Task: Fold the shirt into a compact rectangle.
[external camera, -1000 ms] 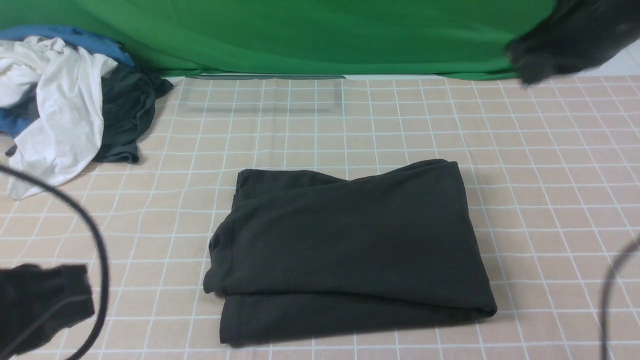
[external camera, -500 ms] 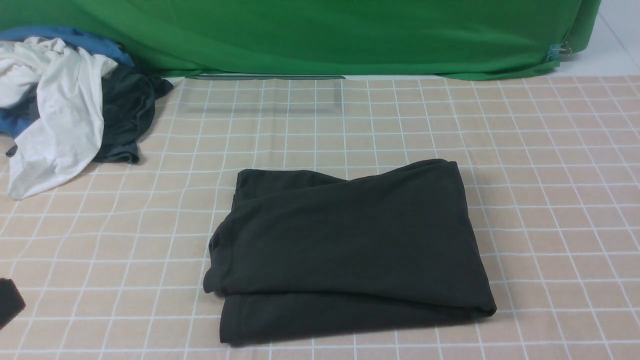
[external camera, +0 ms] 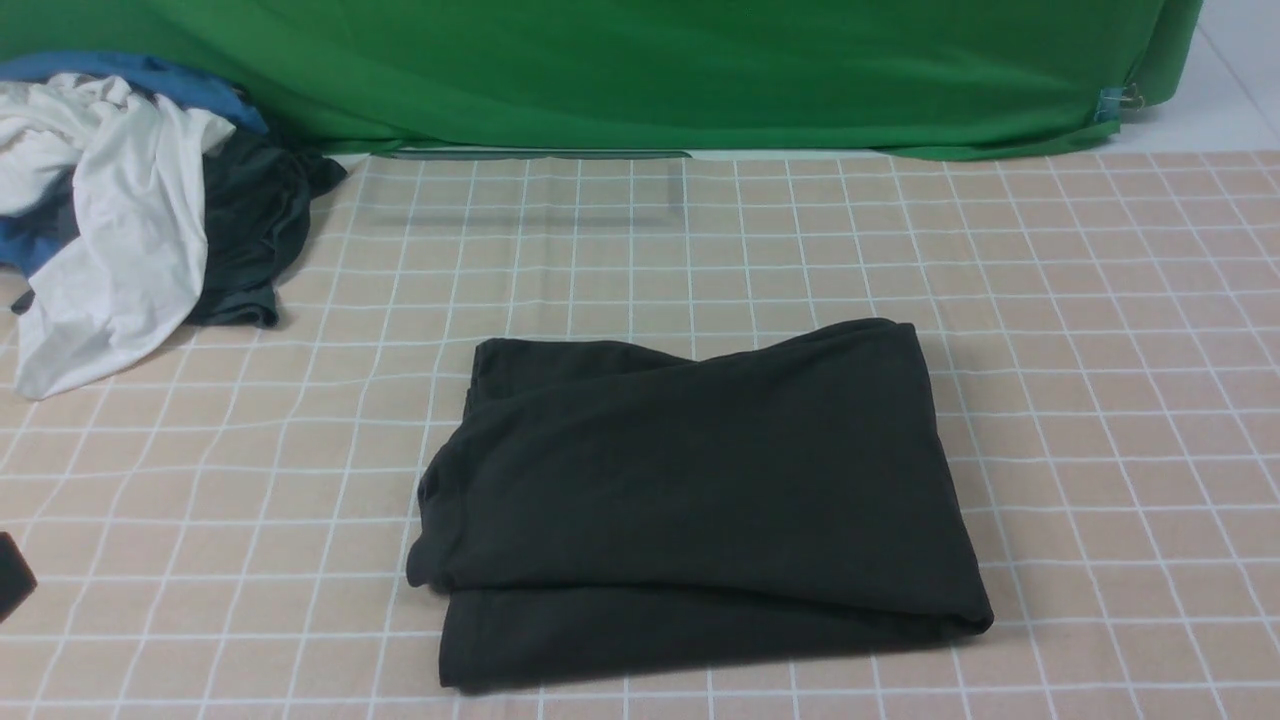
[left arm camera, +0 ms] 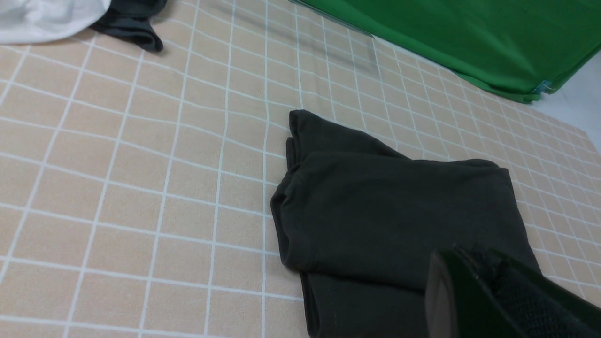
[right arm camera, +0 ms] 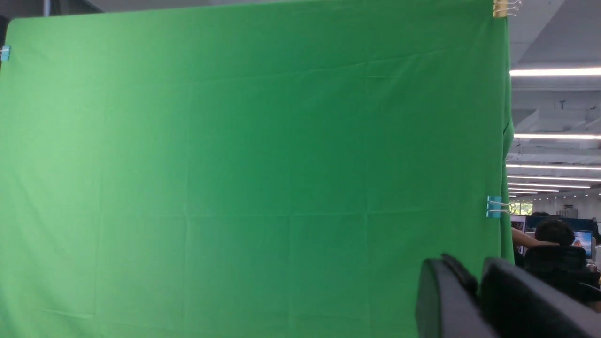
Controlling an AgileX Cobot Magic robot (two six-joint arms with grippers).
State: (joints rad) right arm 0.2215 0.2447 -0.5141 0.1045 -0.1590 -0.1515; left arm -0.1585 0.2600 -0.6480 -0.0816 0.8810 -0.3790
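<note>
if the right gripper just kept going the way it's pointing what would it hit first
Most likely the green backdrop. The right wrist view looks level and straight at that cloth, with nothing showing between the right gripper and it. How far off the cloth hangs is unclear. The folded black shirt lies outside that view.

A green backdrop (external camera: 620, 70) hangs behind the beige checked tablecloth (external camera: 1100, 350), ceiling strip lights (right arm camera: 554, 72) beyond

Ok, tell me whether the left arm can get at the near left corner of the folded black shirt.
Probably yes. The left gripper hangs off to the left of the shirt, its jaws shut, and only bare checked tablecloth surrounds that corner.
</note>
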